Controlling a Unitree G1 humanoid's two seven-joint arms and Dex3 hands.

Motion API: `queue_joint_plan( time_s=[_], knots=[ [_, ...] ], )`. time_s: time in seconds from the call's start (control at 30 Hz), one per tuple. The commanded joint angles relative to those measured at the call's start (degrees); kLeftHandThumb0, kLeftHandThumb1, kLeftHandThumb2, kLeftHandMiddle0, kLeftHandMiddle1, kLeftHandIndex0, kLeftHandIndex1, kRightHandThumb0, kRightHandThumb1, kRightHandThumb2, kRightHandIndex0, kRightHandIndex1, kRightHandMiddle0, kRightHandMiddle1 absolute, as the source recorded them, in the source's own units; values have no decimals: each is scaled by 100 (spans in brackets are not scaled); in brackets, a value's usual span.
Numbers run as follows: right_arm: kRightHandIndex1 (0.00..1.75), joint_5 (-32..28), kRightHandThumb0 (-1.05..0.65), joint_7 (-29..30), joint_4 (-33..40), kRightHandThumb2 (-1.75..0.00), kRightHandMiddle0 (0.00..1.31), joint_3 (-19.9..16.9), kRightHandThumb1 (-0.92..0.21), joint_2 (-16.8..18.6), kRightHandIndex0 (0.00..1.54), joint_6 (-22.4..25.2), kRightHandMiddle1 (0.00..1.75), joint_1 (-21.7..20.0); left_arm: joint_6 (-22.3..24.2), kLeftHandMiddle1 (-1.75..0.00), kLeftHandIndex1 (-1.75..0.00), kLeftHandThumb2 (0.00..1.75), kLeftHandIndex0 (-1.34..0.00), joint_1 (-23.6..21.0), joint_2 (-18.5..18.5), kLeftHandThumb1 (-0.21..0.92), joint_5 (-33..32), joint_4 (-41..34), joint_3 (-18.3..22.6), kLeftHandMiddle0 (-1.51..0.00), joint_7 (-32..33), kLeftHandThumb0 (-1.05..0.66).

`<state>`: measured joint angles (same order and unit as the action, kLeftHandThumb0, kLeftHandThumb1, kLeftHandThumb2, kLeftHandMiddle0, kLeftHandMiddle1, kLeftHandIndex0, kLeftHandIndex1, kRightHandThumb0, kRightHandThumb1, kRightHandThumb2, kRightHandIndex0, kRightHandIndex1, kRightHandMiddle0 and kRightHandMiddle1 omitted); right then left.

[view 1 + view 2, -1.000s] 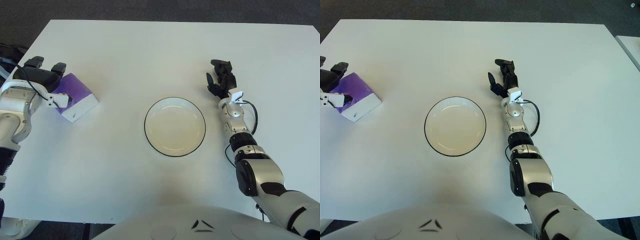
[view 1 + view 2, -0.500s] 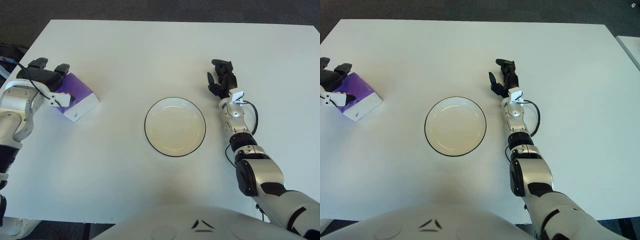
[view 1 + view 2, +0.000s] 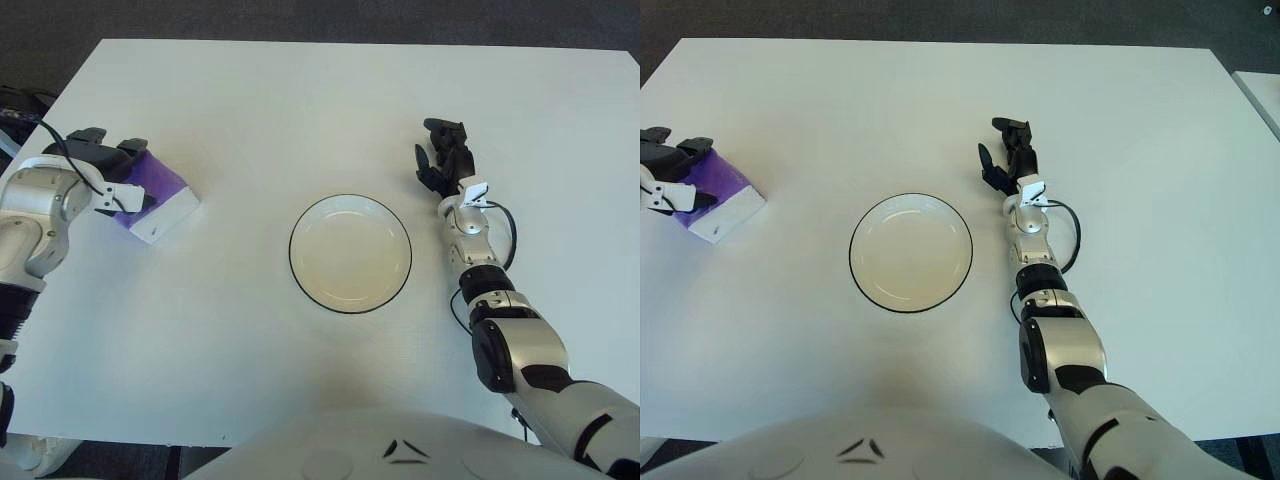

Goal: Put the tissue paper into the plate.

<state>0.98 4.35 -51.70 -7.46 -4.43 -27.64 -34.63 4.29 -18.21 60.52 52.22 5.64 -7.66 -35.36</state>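
While the tissue pack point(image 3: 155, 196) sits near the table's point(image 3: 300, 90) left edge, well apart from the plate point(image 3: 350, 253) at centre, I log the left hand point(image 3: 108, 170) on its left end. Over the last second the hand has slid down along the pack: the dark fingers point(image 3: 131, 148) that stood clear beyond its far end now drape over the purple top. The pack itself has barely shifted and shows flat on the table, not lifted. I read this as the grasp closing, fingers partly curled around the pack; whether the grip is firm I cannot tell. The plate is bare. Right hand point(image 3: 444, 165) shows just right of the plate, toward the far edge, fingers loosely curled, holding nothing, unchanged. Next, in my judgement: firm the grip, lift, carry right to the plate. Risk: a one-ended hold may let the pack tilt.
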Motion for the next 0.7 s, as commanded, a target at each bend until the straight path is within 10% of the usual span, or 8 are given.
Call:
queue_joint_plan(
  time_s=[0.0,0.67],
  knots=[
    [39,-90,-58,11,-449,-59,4,-49,-78,65,32,690,112,843,-85,-2,0,64,0,14,43,92,-8,19,-171,-6,-194,-104],
    [33,-130,-59,-26,-242,-58,3,-53,-80,54,30,786,111,941,-256,-2,-1,68,-2,-107,23,92,38,153,-373,-8,-230,-105]
  ],
)
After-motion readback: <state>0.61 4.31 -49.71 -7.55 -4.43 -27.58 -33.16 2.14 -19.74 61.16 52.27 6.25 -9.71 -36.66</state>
